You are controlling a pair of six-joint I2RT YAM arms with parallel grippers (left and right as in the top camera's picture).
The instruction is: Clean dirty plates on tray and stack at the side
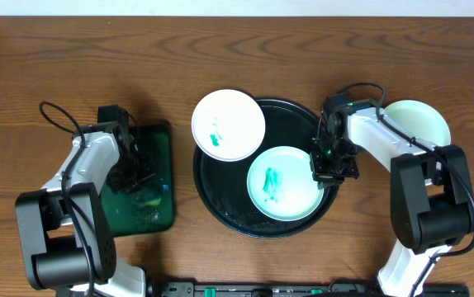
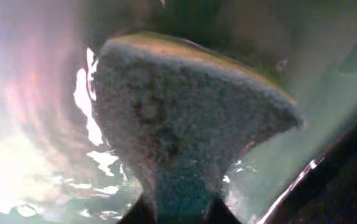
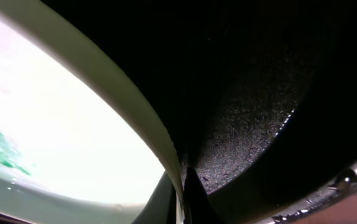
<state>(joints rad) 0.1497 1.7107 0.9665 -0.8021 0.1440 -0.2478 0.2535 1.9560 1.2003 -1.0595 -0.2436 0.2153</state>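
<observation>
The round black tray holds two white plates with teal-green smears. One plate lies over the tray's upper-left rim. The other plate lies at the lower right of the tray. My right gripper is shut on that plate's right rim; the right wrist view shows the rim pinched between the fingers over the black tray. A third, clean plate sits on the table at the right. My left gripper is shut on a sponge over the green tray.
A dark green rectangular tray holding wet, shiny liquid sits at the left, under the left gripper. The wooden table surrounds everything. Both arms' cables loop near their wrists.
</observation>
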